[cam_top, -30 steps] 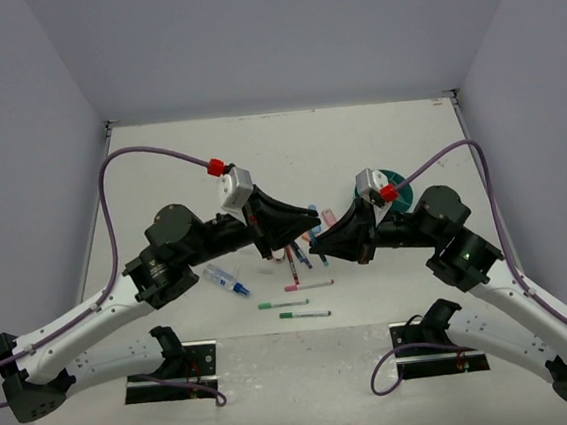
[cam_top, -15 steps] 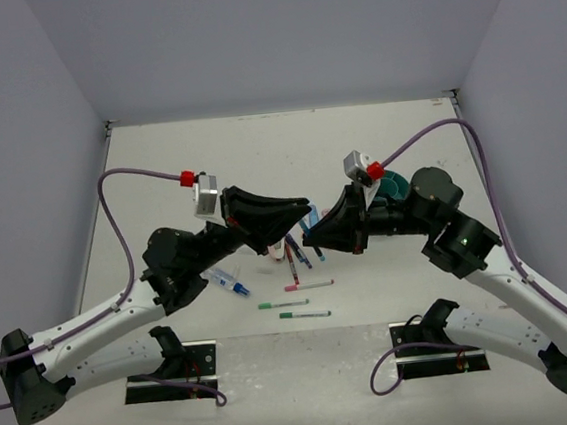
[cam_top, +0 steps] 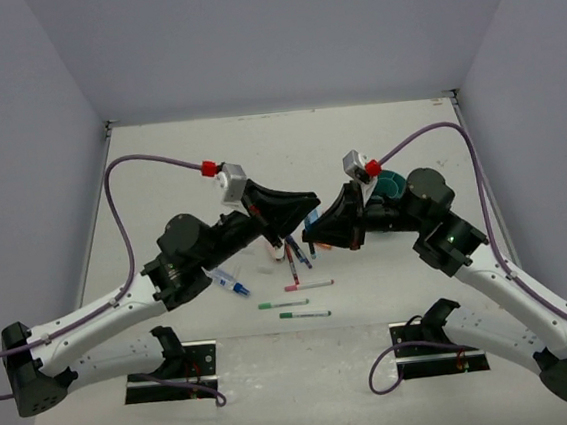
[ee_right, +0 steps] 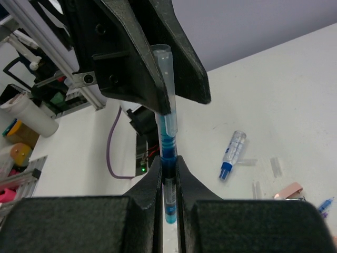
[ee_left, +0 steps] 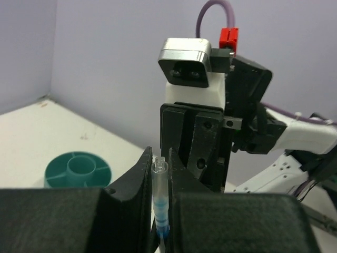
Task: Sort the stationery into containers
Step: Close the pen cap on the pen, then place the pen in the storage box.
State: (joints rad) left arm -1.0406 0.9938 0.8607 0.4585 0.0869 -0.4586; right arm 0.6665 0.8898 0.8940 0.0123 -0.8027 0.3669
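Note:
A blue pen with a clear cap [ee_right: 168,142] hangs in the air between my two grippers above the heap of stationery. My left gripper [ee_left: 160,163] is shut on the clear cap end [ee_left: 159,182]. My right gripper [ee_right: 168,164] is shut on the blue barrel. In the top view both grippers meet tip to tip at the pen [cam_top: 310,222]. The round teal cup with dividers [cam_top: 394,184] stands behind my right wrist and also shows as the teal cup [ee_left: 79,169] in the left wrist view.
Several pens lie in a heap [cam_top: 298,254] under the grippers. A pink pen [cam_top: 309,285] and two green pens [cam_top: 283,303] [cam_top: 304,314] lie nearer the bases. A clear blue-capped tube [cam_top: 228,279] lies to the left, seen too as the tube [ee_right: 231,154].
Both grippers are still high above the table and stay tip to tip on the pen. The left wrist swung left, then back right.

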